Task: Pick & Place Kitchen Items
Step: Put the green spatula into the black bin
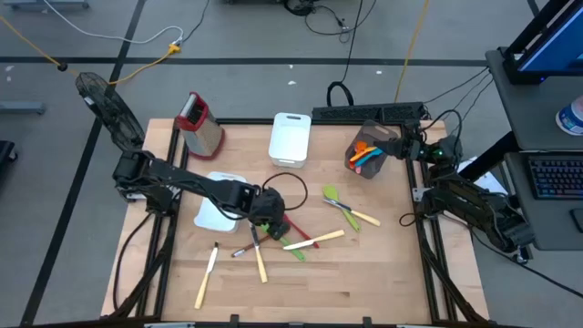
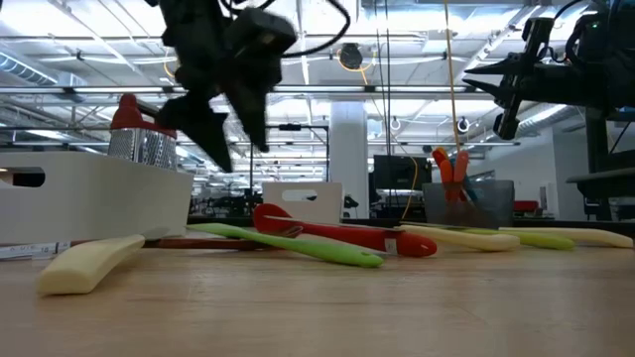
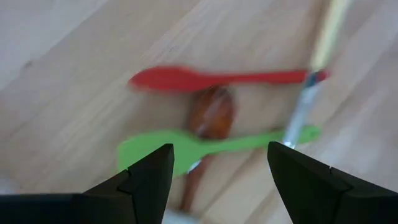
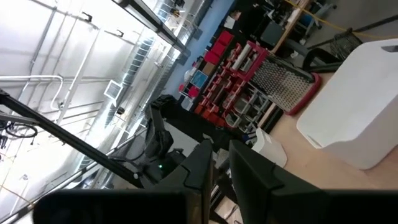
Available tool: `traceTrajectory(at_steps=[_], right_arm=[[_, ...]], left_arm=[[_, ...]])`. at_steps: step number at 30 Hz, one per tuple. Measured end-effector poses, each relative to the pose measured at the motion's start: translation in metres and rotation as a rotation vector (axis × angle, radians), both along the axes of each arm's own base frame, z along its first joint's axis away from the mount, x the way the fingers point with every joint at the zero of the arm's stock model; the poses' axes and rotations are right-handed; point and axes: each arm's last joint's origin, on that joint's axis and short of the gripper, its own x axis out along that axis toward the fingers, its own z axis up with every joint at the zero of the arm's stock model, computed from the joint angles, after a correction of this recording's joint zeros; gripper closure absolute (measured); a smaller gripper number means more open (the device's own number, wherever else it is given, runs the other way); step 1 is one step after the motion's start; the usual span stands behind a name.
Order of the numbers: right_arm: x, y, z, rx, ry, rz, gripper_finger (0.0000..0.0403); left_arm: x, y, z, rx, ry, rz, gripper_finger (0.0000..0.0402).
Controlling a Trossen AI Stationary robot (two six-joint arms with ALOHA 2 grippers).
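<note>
While a few utensils [image 1: 364, 151] stand in the clear bin [image 1: 372, 166], most lie left of it under the wide-open, empty left gripper [image 1: 270, 221]; the right gripper [image 1: 407, 144], fingers nearly closed and empty, waits beside that bin

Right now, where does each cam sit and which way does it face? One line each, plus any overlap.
High: overhead, straight down on the table; both arms show.
Low: tabletop height, level into the room; left gripper hangs above the utensils.
Left wrist: looks down past its open fingers at the red spoon, brown wooden spoon and green spatula.
Right wrist: looks across at the white bin and box grater.
Shared: red spoon, green spatula in low and left wrist.
</note>
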Motion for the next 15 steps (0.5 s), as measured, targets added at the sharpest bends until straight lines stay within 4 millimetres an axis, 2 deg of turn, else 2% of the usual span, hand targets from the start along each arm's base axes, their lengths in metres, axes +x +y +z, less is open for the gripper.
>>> traceTrajectory(at_steps=[7,15], right_arm=[[0.000,-0.001,0.000,0.002,-0.008,-0.023,0.0353],[0.000,-0.001,0.000,0.006,-0.007,-0.019,0.0353]], left_arm=[[0.004,0.006,-0.012,-0.007,0.045,-0.021,0.0135],[0.010,0.013,-0.023,0.053,0.062,-0.211,0.0135]])
